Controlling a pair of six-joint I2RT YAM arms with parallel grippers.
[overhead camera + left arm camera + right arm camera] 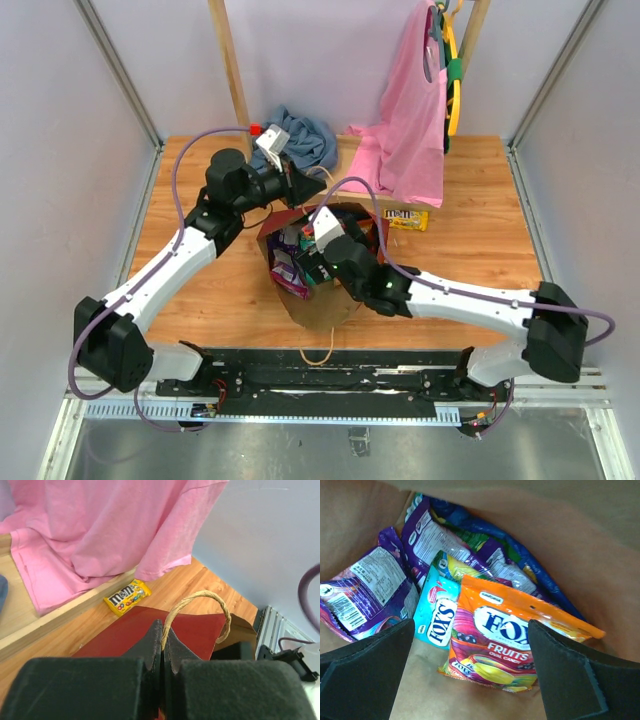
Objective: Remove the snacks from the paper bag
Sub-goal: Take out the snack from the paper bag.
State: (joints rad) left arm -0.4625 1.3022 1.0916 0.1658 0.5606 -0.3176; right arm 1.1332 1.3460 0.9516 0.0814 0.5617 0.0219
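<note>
The wooden tabletop is crowded at the back. A pink garment hangs down on the right and spreads onto the boards, a blue-grey cloth lies bunched beside it, and a wooden post rises behind. In the middle lies the paper bag, red outside and brown within, with its mouth turned up and toward the front. The snacks are heaped inside it.

Both arms meet at the bag and cover much of its opening from above. The left arm stretches from the near left corner, and the left gripper sits at the bag's far rim. Its jaws are pinched tight on the twine handle, which loops up over the red paper. The right arm comes in low from the near right. The right gripper is pushed inside the bag, jaws spread wide and gripping nothing, one on either side of an orange packet.

Around that one lie a teal packet, purple packets and a blue bag, which is mostly buried. One yellow M&M's packet lies outside on the boards, just by the garment's hem. I cannot count the packets, since they overlap.
</note>
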